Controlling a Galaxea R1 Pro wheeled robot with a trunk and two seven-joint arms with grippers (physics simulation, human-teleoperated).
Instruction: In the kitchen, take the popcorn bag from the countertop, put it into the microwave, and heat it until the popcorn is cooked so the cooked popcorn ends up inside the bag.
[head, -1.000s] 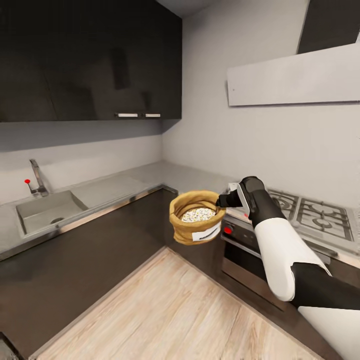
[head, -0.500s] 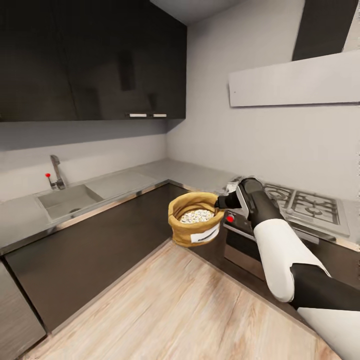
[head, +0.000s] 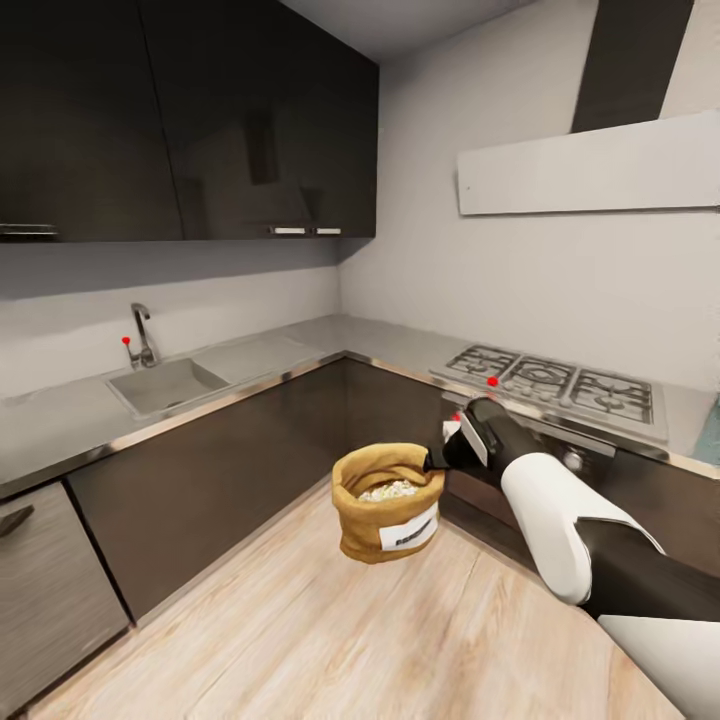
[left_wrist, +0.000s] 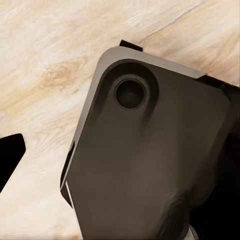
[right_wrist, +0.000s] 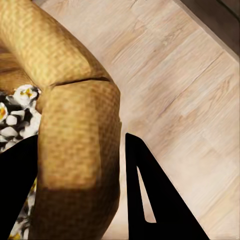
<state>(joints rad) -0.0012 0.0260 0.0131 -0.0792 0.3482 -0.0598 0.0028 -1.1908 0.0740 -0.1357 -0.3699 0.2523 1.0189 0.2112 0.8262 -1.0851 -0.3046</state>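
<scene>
The right hand (head: 437, 460) grips the bag (head: 386, 502) by its rolled rim, one finger (right_wrist: 150, 195) outside, popcorn (head: 388, 490) inside. The bag now hangs lower, over the wood floor (head: 330, 630), below the tabletop (head: 250, 365). Left hand's state: cannot tell.

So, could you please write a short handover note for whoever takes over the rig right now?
Right hand: shut on the rolled rim of the tan burlap popcorn bag, carried in the air above the pale wood floor.
Left hand: its state cannot be told from the left wrist view.
Pale kernels of popcorn sit inside the bag.
Done: bag is off the grey metallic countertop.
Left: find the microwave, load the bag, heat it.
</scene>
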